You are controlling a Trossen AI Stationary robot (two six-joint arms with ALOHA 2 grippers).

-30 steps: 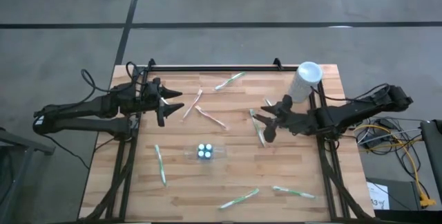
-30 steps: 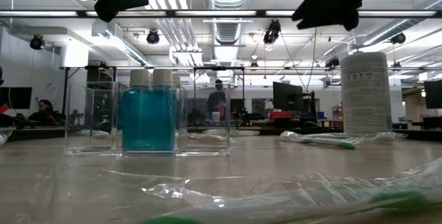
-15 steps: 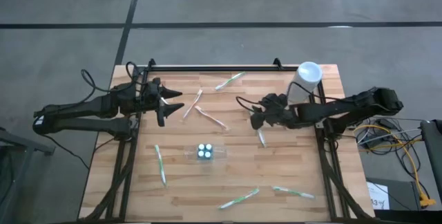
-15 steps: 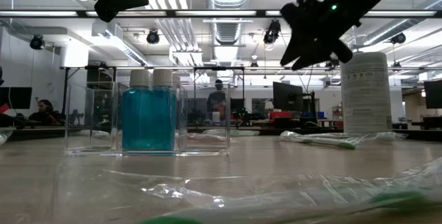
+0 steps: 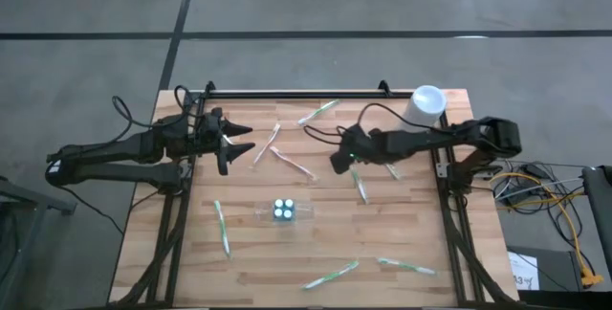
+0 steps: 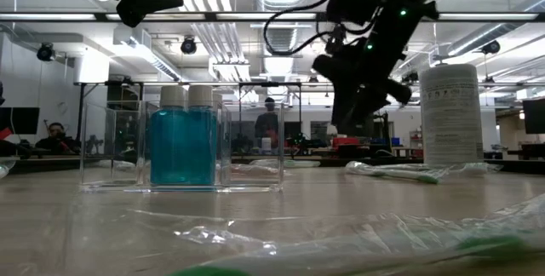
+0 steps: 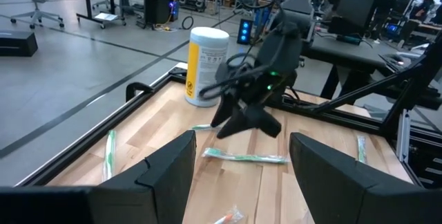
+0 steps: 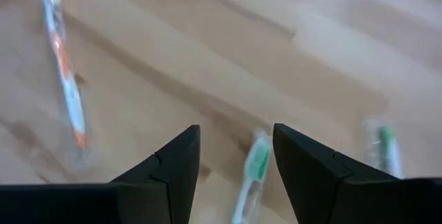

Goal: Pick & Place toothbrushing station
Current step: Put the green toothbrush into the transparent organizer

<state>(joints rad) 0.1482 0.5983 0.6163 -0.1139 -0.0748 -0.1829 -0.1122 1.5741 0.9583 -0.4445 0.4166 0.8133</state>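
The right gripper (image 5: 337, 160) hangs with fingers spread and empty, above the desk (image 5: 316, 253) beside a green wrapped toothbrush (image 5: 360, 186). The left gripper (image 5: 232, 143), fingers wide and empty, waits left of an orange wrapped toothbrush (image 5: 292, 162). Since a second ago the right arm has reached leftward, away from the white canister (image 5: 422, 109), toward the clear holder with blue bottles (image 5: 283, 211).

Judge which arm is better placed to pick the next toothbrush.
Probably right: its pincer is open and low over the table's middle, a green toothbrush just ahead. The left pincer waits at the left edge.

R hand (image 5: 338, 160) moved toward table centre, lower
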